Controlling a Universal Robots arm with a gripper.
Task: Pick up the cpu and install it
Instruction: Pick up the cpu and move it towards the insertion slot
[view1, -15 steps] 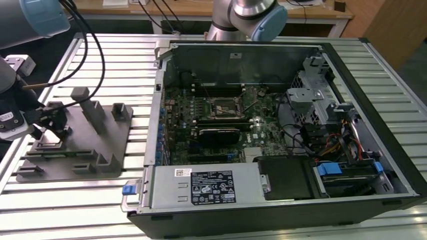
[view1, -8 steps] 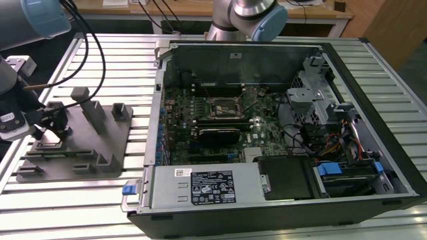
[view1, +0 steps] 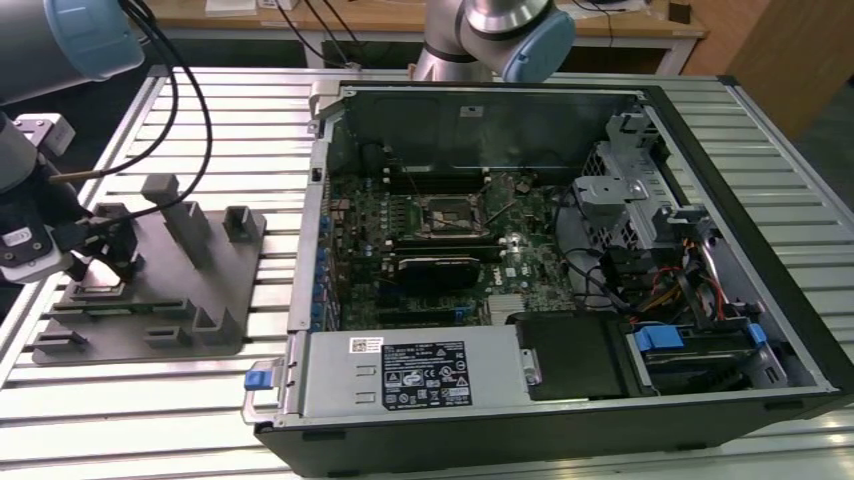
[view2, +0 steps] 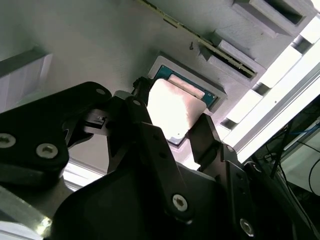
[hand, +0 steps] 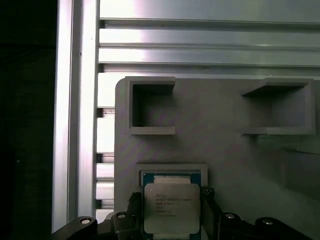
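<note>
Exterior view: at the exterior view's left, the robot arm (view1: 27, 190) bends down over a grey holder tray (view1: 200, 300). The tray sits on the silver slatted counter (view1: 160, 410). The end effector (view1: 104, 250) hangs low over the left end of that tray.

To the exterior view's right is an open computer case (view1: 787, 330), lying on its side. Inside it is a green board with a square socket (view1: 447, 213). The socket is well apart from the tray.

In both wrist views I can see the cpu (hand: 171, 210) (view2: 172, 107). It lies flat in a shallow square pocket of the grey tray. The end effector (hand: 171, 200) (view2: 174, 112) is right over it. The two dark fingers (hand: 209, 200) stand apart, one on each side of the chip and just beside its edges. So the chip sits right between them. They are open about as wide as the chip. I judge that they are not holding it, because it looks flat and snug in its pocket.

The cpu is a small, flat chip, close to square, so it has no real long side. Its top is shiny silver with tiny dark print. A thin green rim shows all around it. In the second wrist view the light makes the lid glow almost white.
</note>
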